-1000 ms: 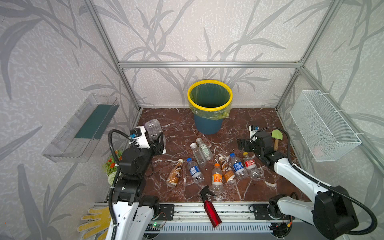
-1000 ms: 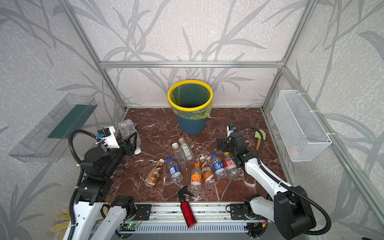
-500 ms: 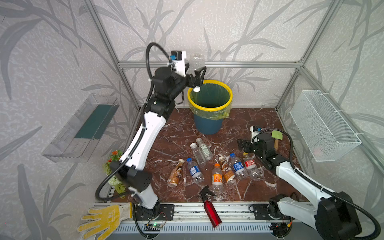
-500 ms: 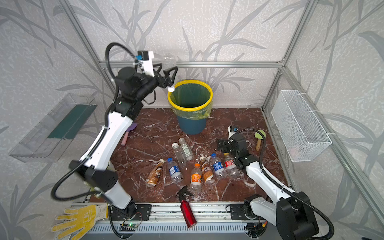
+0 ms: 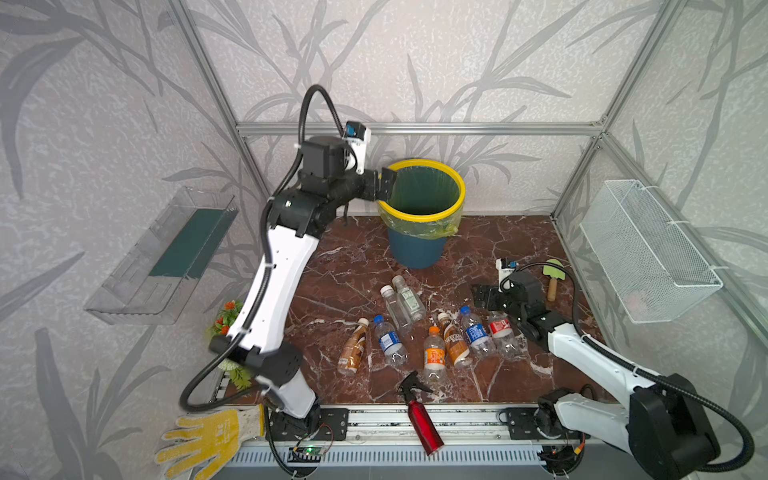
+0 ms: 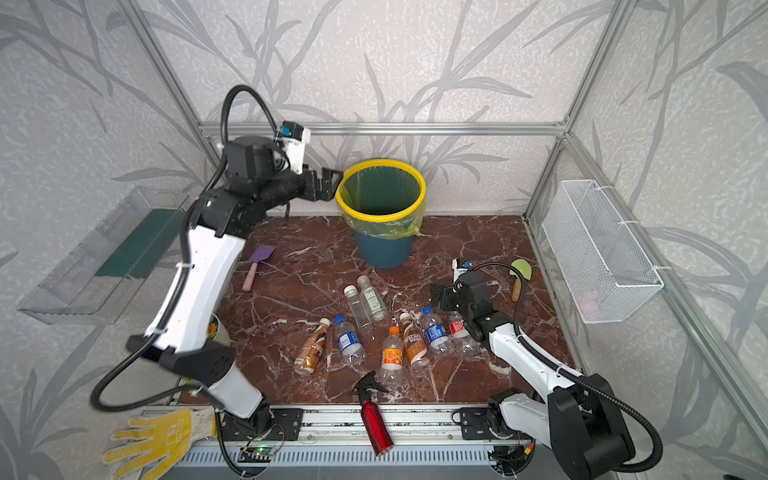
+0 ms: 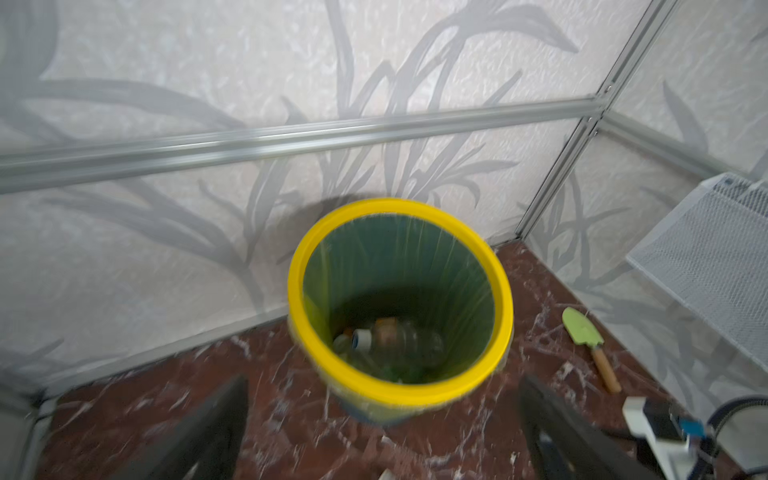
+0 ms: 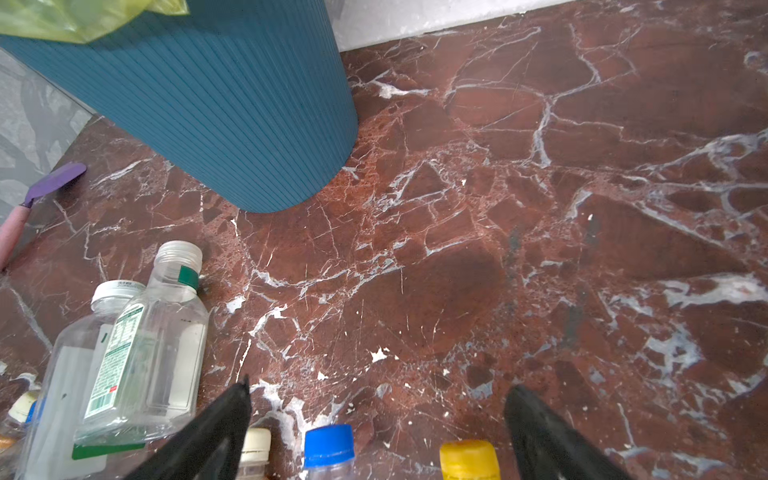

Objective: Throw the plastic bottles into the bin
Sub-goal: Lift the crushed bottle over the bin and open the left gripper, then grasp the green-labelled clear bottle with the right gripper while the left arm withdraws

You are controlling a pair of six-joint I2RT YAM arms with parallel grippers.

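The bin (image 5: 419, 249) (image 6: 382, 249) stands at the back of the marble table, dark blue with a yellow rim. The left wrist view looks down into it, where clear plastic bottles (image 7: 399, 340) lie at the bottom. My left gripper (image 5: 384, 183) (image 6: 328, 183) (image 7: 382, 386) hangs open and empty beside the bin's left rim. Several plastic bottles (image 5: 434, 355) lie in a row mid-table, two clear ones (image 5: 405, 303) behind them. My right gripper (image 5: 482, 297) (image 8: 379, 386) is open, low over the row's right end, just beyond a blue cap (image 8: 329, 444) and a yellow cap (image 8: 469, 457).
A red spray bottle (image 5: 419, 411) lies across the table's front edge, a yellow glove (image 5: 208, 436) at front left. A green trowel (image 5: 555, 276) and a purple spatula (image 6: 257, 266) lie on the table. The wire basket (image 5: 648, 253) and clear tray (image 5: 166, 257) hang on the side walls.
My left arm swung up from the table's left with a clear bottle, opened over the bin, and now sits lower by the rim with empty jaws. The right arm barely moved.
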